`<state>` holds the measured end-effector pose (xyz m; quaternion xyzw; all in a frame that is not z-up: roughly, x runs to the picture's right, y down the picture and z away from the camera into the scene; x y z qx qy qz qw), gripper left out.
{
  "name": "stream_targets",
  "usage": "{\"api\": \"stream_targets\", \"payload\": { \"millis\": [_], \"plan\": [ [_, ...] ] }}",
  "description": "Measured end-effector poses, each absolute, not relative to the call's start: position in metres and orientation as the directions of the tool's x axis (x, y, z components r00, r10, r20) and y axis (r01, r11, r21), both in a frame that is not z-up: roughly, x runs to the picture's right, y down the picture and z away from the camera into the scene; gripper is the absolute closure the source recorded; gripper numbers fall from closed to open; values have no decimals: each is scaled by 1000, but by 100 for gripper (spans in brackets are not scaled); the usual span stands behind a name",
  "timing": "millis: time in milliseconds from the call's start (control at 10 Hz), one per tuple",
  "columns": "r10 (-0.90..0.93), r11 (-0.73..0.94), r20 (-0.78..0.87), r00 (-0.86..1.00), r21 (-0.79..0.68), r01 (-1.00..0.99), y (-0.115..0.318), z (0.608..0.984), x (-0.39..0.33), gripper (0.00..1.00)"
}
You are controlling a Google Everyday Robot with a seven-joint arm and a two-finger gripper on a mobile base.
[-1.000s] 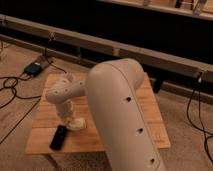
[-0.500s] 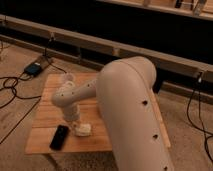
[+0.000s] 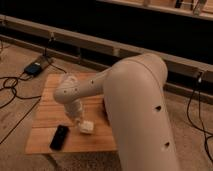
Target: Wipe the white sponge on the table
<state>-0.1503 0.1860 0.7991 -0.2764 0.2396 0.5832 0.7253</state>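
My gripper (image 3: pixel 81 121) is low over the table (image 3: pixel 47 112), at the end of my arm (image 3: pixel 135 110), which comes in from the right side of the view and bends down toward the front part of the wooden top. The white sponge (image 3: pixel 86 127) is directly under the tip of my gripper and lies on the planks; the gripper and the sponge seem to touch, but I cannot tell whether the sponge is really held or only pressed from above. A flat black slab (image 3: pixel 59 137) lies on the table to the left of my gripper and a little nearer to the front edge, near the sponge but apart from it. Behind my gripper, past the far left corner of the table, a small blue box (image 3: pixel 34 68) stands on the carpet, with black cables (image 3: pixel 12 85) running from it across the floor. More cables (image 3: pixel 197 107) hang on the right of my arm.
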Motion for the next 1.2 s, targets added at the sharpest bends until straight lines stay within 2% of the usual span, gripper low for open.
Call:
{"api": "stream_targets", "payload": {
  "millis": [300, 1200],
  "plan": [
    [716, 164, -668, 203, -123, -979, 186, 799, -147, 96],
    [716, 162, -668, 204, -124, -979, 186, 799, -147, 96]
  ]
}}
